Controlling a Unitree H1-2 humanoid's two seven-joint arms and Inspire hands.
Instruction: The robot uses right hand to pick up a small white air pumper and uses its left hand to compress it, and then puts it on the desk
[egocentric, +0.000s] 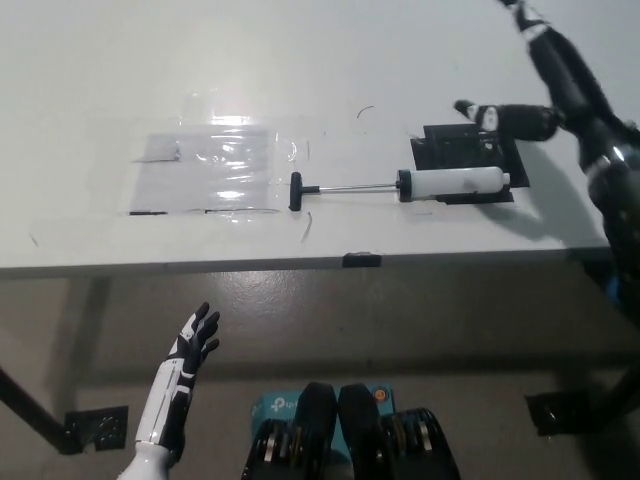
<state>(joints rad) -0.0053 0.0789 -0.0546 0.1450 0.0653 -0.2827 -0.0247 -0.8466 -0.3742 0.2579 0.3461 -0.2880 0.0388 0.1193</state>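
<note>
The small white air pumper (452, 184) lies flat on the desk (320, 60), its white barrel resting on a black patch (466, 148). Its thin metal rod runs left to a black T-handle (297, 192), fully drawn out. My black right hand (545, 85) is raised over the desk's right side, above and to the right of the barrel, open with fingers spread and not touching it. My white left hand (190, 348) hangs open below the desk's front edge at the lower left.
A clear plastic sheet (212, 170) is taped to the desk left of the handle. A small black tab (362, 260) sits on the front edge. Below the edge I see floor and table legs.
</note>
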